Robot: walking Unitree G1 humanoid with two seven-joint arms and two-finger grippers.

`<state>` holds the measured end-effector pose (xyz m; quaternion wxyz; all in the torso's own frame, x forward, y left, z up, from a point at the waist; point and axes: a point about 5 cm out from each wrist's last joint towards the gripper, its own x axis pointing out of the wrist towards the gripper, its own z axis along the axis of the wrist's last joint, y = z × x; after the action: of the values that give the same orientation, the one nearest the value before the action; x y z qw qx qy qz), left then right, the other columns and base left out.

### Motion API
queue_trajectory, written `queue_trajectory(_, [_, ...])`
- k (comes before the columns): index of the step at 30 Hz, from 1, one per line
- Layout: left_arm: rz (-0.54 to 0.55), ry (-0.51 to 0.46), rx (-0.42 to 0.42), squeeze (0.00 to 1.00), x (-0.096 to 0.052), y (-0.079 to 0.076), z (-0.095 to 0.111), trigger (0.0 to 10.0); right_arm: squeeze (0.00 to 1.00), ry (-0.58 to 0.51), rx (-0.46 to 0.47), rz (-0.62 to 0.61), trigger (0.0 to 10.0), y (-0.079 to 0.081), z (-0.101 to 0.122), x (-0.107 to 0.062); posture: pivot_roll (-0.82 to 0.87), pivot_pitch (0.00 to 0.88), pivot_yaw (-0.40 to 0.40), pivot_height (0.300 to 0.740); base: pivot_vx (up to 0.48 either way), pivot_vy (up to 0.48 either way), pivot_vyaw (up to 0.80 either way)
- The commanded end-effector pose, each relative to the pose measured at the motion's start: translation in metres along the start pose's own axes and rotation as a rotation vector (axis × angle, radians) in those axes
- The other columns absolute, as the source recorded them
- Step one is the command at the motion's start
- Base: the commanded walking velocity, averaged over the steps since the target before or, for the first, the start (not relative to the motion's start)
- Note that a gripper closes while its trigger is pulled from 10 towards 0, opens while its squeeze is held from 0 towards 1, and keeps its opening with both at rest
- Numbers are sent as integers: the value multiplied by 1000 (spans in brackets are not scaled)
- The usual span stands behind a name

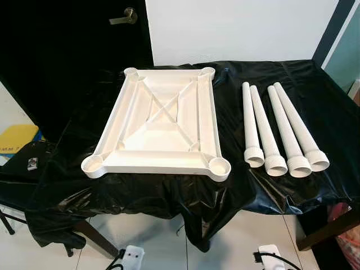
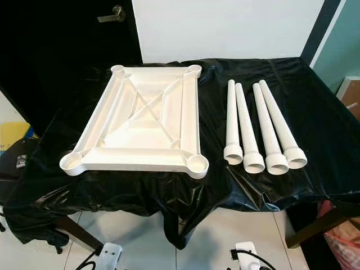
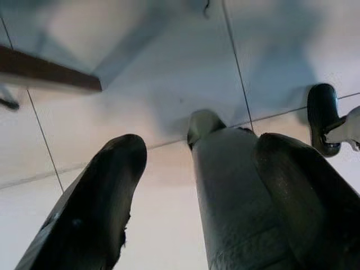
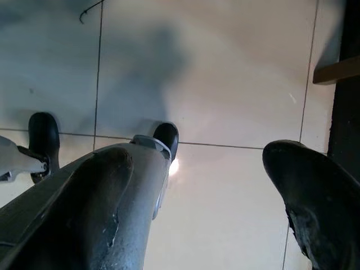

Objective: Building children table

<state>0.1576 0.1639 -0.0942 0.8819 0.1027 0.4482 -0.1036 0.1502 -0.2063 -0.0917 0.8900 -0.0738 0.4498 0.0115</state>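
- Left eye view: the white tabletop (image 1: 160,126) is laid upside down on the left half of the worktop (image 1: 315,84), which is draped in black sheeting, with a round socket at each corner. The four white legs (image 1: 278,132) are laid side by side on the right half, well apart from it, wide ends toward the near edge. No leg has been fitted, so the task is judged to be at its very start; the next move calls for a leg to be lifted and its end set into a corner socket.
- Right eye view: the same layout is seen. What lies beneath the sheeting is hidden.
- Left wrist view: the left tool (image 3: 197,185) is hung idle over the tiled floor (image 3: 140,73), its fingers apart and empty. The pale shape between them cannot be identified.
- Right wrist view: the right tool (image 4: 219,197) is likewise pointed at the floor, fingers apart, nothing held.
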Motion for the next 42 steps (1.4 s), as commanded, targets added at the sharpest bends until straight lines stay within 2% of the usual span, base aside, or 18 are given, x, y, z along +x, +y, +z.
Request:
queue_trajectory(1, [-134, -32, 60, 0, -2, -6, 0, 10000, 0, -26, -3, 29, 10000, 4, 3, 1, -17, 44, 14, 740, 0, 0, 0])
queue_trajectory(9, [-186, -85, 83, 0, -3, -8, 4, 10000, 0, -128, -55, 84, 10000, 3, 21, 2, -20, 85, 14, 740, 0, 0, 0])
queue_trajectory(10, [-213, -119, 105, 0, -4, -8, 7, 10000, 0, -197, -80, 128, 10000, 3, 35, 2, -21, 95, 14, 740, 0, 0, 0])
queue_trajectory(15, [-240, -150, 126, 0, -5, -9, 10, 10000, 0, -245, -94, 183, 10000, 5, 45, 2, -24, 100, 14, 740, 0, 0, 0])
queue_trajectory(17, [-246, -148, 202, 0, -5, -9, 10, 10000, 0, -325, -139, 261, 10000, 10, 61, 1, -31, 109, 14, 740, 0, 0, 0])
queue_trajectory(19, [-246, -144, 229, 0, -5, -8, 10, 10000, 0, -353, -155, 285, 10000, 11, 67, 0, -31, 110, 14, 740, 0, 0, 0])
queue_trajectory(24, [-251, -148, 213, 0, -5, -8, 10, 10000, 0, -374, -165, 304, 10000, 12, 71, -1, -25, 111, 12, 740, 0, 0, 0])
queue_trajectory(26, [-209, -175, 59, 0, -7, -5, 8, 10000, 0, -425, -193, 315, 10000, 15, 84, -1, -19, 113, 2, 740, 0, 0, 0])
queue_trajectory(27, [-209, -175, 59, 0, -7, -5, 8, 10000, 0, -425, -193, 315, 10000, 15, 84, -1, -19, 113, 2, 740, 0, 0, 0])
queue_trajectory(28, [-150, -188, -115, 0, -8, -2, 3, 10000, 0, -453, -203, 316, 10000, 17, 92, -2, -19, 113, 2, 740, 0, 0, 0])
queue_trajectory(31, [-141, -189, -147, 0, -8, -1, 2, 10000, 0, -464, -204, 316, 10000, 18, 93, -2, -25, 115, -3, 740, 0, 0, 0])
queue_trajectory(32, [-157, -325, -112, 0, 1, -20, 47, 10000, 0, -474, -205, 323, 10000, 19, 94, -3, -32, 120, -7, 740, 0, 0, 0])
queue_trajectory(33, [-185, -438, -36, 0, 3, -35, 85, 10000, 0, -486, -207, 336, 10000, 19, 95, -5, -43, 130, -10, 740, 0, 0, 0])
queue_trajectory(34, [-185, -438, -36, 0, 3, -35, 85, 10000, 0, -486, -207, 336, 10000, 19, 95, -5, -43, 130, -10, 740, 0, 0, 0])
queue_trajectory(36, [-249, -614, 99, 0, -3, -57, 132, 10000, 0, -508, -210, 359, 10000, 18, 98, -9, -54, 141, -11, 740, 0, 0, 0])
queue_trajectory(37, [-272, -649, 137, 0, -6, -60, 138, 10000, 0, -516, -211, 367, 10000, 17, 99, -11, -54, 141, -11, 740, 0, 0, 0])
queue_trajectory(38, [-272, -649, 137, 0, -6, -60, 138, 10000, 0, -516, -211, 367, 10000, 17, 99, -11, -54, 141, -11, 740, 0, 0, 0])
queue_trajectory(42, [-448, -710, 331, 0, -16, -68, 151, 10000, 0, -566, -244, 465, 10000, 17, 105, -25, -78, 153, -4, 740, 0, 0, 0])
